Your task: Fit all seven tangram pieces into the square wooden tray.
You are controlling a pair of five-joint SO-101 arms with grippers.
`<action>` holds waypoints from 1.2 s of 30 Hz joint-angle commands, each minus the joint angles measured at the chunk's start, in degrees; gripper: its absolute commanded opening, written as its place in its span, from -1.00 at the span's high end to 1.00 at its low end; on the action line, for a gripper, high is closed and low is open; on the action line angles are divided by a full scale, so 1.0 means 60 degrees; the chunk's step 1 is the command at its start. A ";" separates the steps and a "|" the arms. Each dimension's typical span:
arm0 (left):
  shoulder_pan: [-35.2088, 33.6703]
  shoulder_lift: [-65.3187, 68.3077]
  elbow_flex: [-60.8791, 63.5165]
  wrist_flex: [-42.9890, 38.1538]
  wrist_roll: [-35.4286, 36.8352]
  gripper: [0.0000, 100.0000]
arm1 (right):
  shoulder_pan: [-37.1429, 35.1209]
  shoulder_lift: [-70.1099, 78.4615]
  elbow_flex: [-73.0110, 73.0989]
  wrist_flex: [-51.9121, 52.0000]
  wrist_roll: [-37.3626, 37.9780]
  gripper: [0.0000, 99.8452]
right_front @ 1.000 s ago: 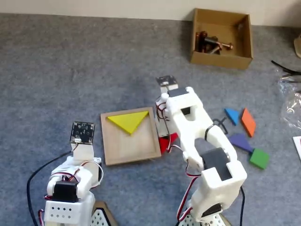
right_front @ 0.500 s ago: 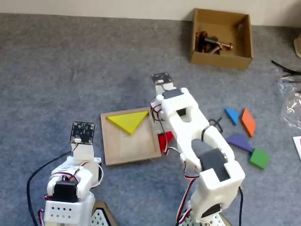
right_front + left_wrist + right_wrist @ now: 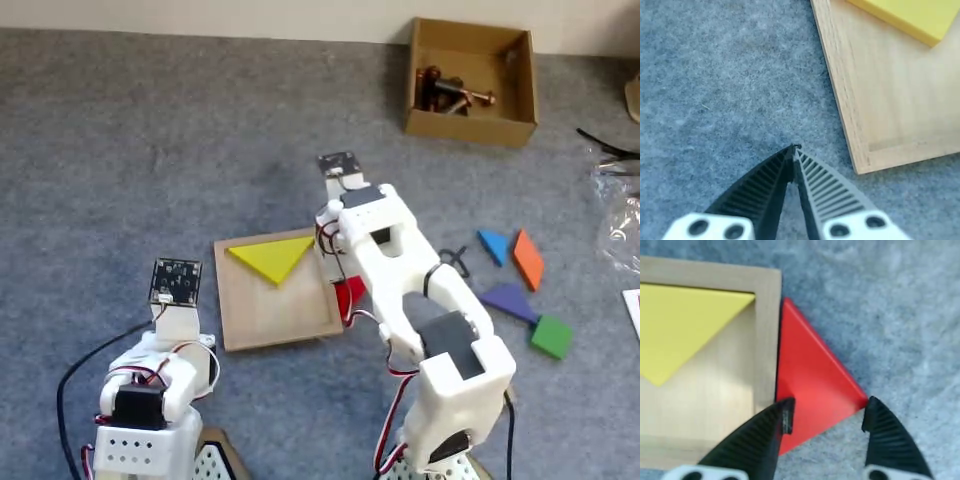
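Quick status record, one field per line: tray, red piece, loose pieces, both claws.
tray: holds the yellow triangle
red triangle: flat on the carpet, against the tray's outer edge
right claw: open, straddling one corner of the red triangle
left claw: shut, over carpet beside a tray corner
loose pieces: blue triangle, orange parallelogram, purple triangle, green square, on carpet apart from the tray

The square tray of pale wood (image 3: 275,325) shows a fine light grain, and the flat yellow triangle piece (image 3: 272,257) in it is plain. Just right of the tray is the flat red triangle piece (image 3: 349,295). Farther right are a small blue triangle (image 3: 492,245), an orange parallelogram (image 3: 528,260), a purple triangle (image 3: 512,299) and a green square (image 3: 551,336). The felt table cover (image 3: 150,130) is mottled grey. Both arms are white; the left gripper (image 3: 793,148) and the right gripper (image 3: 826,410) have black fingers (image 3: 825,190), ribbed on the left one. The brown cardboard box (image 3: 470,128) at the back, right of centre, holds copper-coloured metal parts (image 3: 450,92)
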 commanded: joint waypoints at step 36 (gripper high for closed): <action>0.0139 -0.0066 0.0183 -0.0015 0.0073 0.99 | -0.0901 -0.2469 0.0066 0.0842 0.0220 0.61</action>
